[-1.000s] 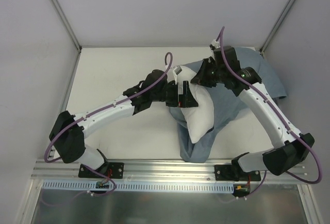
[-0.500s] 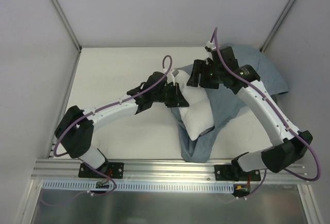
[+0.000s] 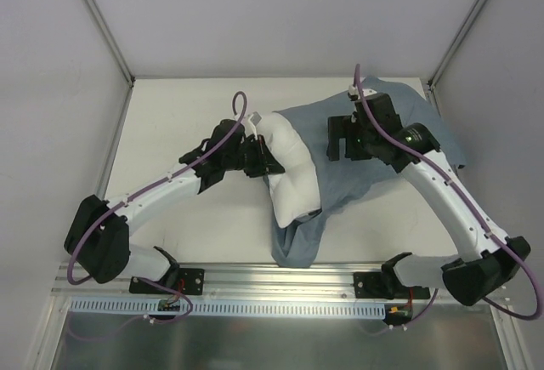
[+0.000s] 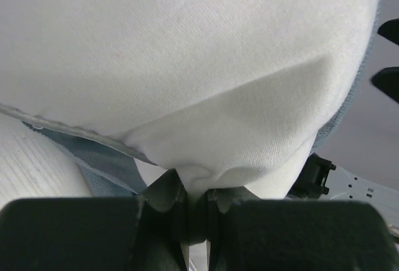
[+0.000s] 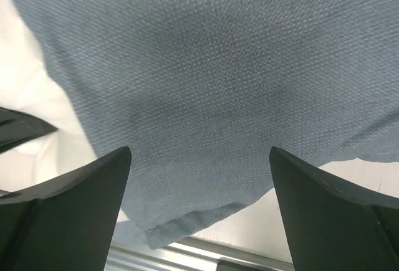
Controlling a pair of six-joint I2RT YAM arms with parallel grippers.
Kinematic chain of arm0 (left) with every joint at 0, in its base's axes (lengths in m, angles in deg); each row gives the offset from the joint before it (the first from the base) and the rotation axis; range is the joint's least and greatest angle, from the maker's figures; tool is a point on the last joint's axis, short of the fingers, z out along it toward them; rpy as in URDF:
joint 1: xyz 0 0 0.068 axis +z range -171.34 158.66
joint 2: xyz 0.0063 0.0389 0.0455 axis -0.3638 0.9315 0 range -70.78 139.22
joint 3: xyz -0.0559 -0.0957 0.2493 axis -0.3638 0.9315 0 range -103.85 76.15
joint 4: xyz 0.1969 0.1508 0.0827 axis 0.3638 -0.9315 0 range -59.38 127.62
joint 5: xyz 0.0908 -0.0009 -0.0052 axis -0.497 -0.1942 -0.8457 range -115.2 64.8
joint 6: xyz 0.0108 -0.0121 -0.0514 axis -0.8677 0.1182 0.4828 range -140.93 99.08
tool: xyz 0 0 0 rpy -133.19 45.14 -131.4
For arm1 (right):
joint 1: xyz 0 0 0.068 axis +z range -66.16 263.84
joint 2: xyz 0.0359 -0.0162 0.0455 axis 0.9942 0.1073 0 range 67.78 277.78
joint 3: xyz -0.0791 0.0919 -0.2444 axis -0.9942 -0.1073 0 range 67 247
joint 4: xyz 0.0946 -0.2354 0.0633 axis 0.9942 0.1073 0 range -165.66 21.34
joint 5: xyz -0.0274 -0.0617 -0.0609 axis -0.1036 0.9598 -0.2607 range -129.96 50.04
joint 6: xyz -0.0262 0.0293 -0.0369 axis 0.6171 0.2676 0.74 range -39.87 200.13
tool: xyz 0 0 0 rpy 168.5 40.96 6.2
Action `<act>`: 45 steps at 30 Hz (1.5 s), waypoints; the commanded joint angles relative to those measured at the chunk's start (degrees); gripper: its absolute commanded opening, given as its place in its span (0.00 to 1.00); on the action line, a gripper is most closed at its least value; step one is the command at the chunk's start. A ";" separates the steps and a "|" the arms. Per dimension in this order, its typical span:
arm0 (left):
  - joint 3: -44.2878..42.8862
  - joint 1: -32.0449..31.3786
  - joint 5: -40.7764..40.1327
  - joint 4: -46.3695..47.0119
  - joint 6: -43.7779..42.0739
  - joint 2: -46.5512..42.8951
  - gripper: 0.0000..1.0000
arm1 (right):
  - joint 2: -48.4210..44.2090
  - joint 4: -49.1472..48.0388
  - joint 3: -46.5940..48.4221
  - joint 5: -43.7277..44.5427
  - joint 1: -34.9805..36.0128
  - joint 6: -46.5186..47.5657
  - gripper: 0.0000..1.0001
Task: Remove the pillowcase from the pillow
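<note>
The white pillow (image 3: pixel 289 166) lies at the table's middle, half out of the grey-blue pillowcase (image 3: pixel 399 132), which spreads to the back right and trails under the pillow toward the front (image 3: pixel 297 242). My left gripper (image 3: pixel 260 157) is shut on a pinch of the pillow's white cloth at its left edge; in the left wrist view the pillow (image 4: pixel 187 65) fills the frame, pinched at my left gripper (image 4: pixel 194 197). My right gripper (image 3: pixel 338 142) hangs open just above the pillowcase (image 5: pixel 206 78), holding nothing, its fingers (image 5: pixel 68 215) wide apart.
White walls close in the table at the back and both sides. A metal rail (image 3: pixel 280 281) runs along the near edge, close to the pillowcase's front tail. Bare tabletop (image 3: pixel 170 123) lies to the left of the pillow.
My left gripper closed on the pillow and drew it to the left, out of the case. My right gripper let go of the pillowcase, opened wide and shifted slightly right.
</note>
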 commanded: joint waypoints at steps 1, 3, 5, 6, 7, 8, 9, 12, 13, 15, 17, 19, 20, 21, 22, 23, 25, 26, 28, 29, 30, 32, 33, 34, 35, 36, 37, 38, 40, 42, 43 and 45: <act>-1.81 1.74 0.69 0.30 0.13 -3.43 0.00 | 2.82 -1.11 -1.30 1.56 0.54 3.67 0.96; -1.55 4.02 0.69 -2.33 -0.40 -4.93 0.00 | 5.37 -1.11 -1.12 2.97 0.54 4.45 0.84; -1.11 6.74 0.95 -4.44 -1.01 -7.30 0.00 | 8.17 -1.29 -0.77 4.29 0.37 4.63 0.60; -0.93 7.63 1.13 -4.97 -1.19 -8.26 0.00 | 8.97 -1.81 -0.68 4.38 0.37 4.63 0.50; -0.67 8.59 1.65 -5.76 -1.37 -9.84 0.00 | 9.76 -1.82 -0.42 4.55 0.28 4.37 0.23; -0.41 10.17 1.83 -6.20 -1.72 -10.55 0.00 | 11.08 -1.82 0.63 4.82 0.28 3.94 0.11; -0.14 11.06 1.74 -6.99 -1.98 -11.34 0.00 | 11.26 -1.82 1.07 5.17 0.28 3.50 0.01; -0.06 15.17 1.74 -10.15 -2.95 -15.38 0.00 | 9.17 -3.56 0.82 8.06 0.19 0.70 0.01; 0.03 16.50 2.09 -10.68 -3.13 -16.26 0.00 | 8.29 -3.92 0.55 10.25 0.02 -0.45 0.01; -0.32 22.01 3.23 -12.96 -3.13 -18.89 0.00 | 6.01 -4.54 0.03 12.11 -0.95 -1.51 0.01; -1.02 26.51 6.47 -14.20 -2.60 -20.57 0.00 | 4.51 -4.63 -0.85 13.95 -2.79 -3.27 0.01; -1.63 33.45 8.76 -15.17 -2.08 -22.51 0.00 | 1.87 -5.85 -3.12 14.92 -5.42 -5.46 0.01; -1.90 35.65 10.78 -15.43 -1.90 -23.21 0.00 | 0.90 -6.47 -4.10 14.67 -6.74 -6.26 0.01; -1.99 39.76 11.67 -16.04 -1.72 -23.30 0.00 | -0.67 -7.00 -6.28 13.45 -8.93 -7.22 0.01; -2.07 41.55 12.37 -16.22 -1.29 -23.48 0.00 | -1.38 -7.78 -7.35 12.39 -9.73 -8.62 0.01; -1.99 43.13 13.16 -16.31 -1.11 -23.31 0.00 | -1.91 -9.45 -8.23 10.81 -10.26 -8.55 0.01; -1.90 45.59 15.45 -16.23 -0.76 -22.61 0.00 | -1.48 -10.60 -9.29 4.85 -10.10 -8.11 0.01; -1.99 45.69 15.80 -16.14 -0.75 -21.90 0.00 | -0.87 -11.56 -9.21 -0.66 -9.74 -6.63 0.01; -1.99 45.69 16.42 -16.31 -0.84 -21.37 0.00 | 1.24 -10.44 -8.07 -3.34 -8.16 -4.69 0.10; -1.99 45.69 16.42 -16.23 -1.02 -20.94 0.00 | 1.94 -9.38 -7.54 -3.70 -7.72 -2.85 0.22; -1.90 45.78 16.25 -16.31 -1.28 -21.02 0.00 | 2.47 -8.59 -7.36 -2.92 -7.89 -2.31 0.51; -2.51 45.96 15.81 -17.28 -2.24 -20.93 0.00 | 1.95 -7.88 -9.11 -1.07 -9.55 -1.96 0.79; -2.78 46.04 15.46 -17.98 -2.77 -20.93 0.00 | 1.43 -7.88 -10.16 -2.37 -13.74 -2.39 0.89; -3.39 46.31 14.67 -19.29 -3.56 -20.93 0.00 | 0.12 -8.14 -11.30 -4.30 -16.48 -3.01 0.92; -3.57 46.48 14.23 -20.00 -3.91 -20.76 0.00 | -0.51 -8.32 -13.84 -7.10 -19.29 -3.62 0.94; -3.83 46.57 13.88 -20.44 -4.27 -20.67 0.00 | -0.95 -8.32 -15.08 -9.40 -23.76 -4.50 0.96; -4.09 46.57 13.44 -21.14 -4.70 -20.58 0.00 | -1.30 -8.23 -16.23 -10.11 -25.46 -4.59 0.97; -4.18 46.75 13.08 -21.50 -4.88 -20.23 0.00 | -2.26 -8.23 -18.85 -11.95 -26.95 -4.85 0.97; -4.45 46.66 12.03 -22.02 -5.23 -19.88 0.00 | -2.80 -8.32 -21.50 -13.80 -29.51 -5.30 0.99; -4.71 46.75 11.33 -22.55 -5.41 -19.44 0.00 | -3.93 -8.84 -26.57 -16.61 -33.45 -6.35 0.99; -4.71 46.75 11.15 -22.55 -5.59 -19.26 0.00 | -4.29 -11.02 -28.78 -18.10 -34.60 -7.31 0.99; -4.89 46.84 10.80 -22.82 -5.76 -18.82 0.00 | -4.73 -13.06 -33.70 -23.03 -38.11 -8.02 0.99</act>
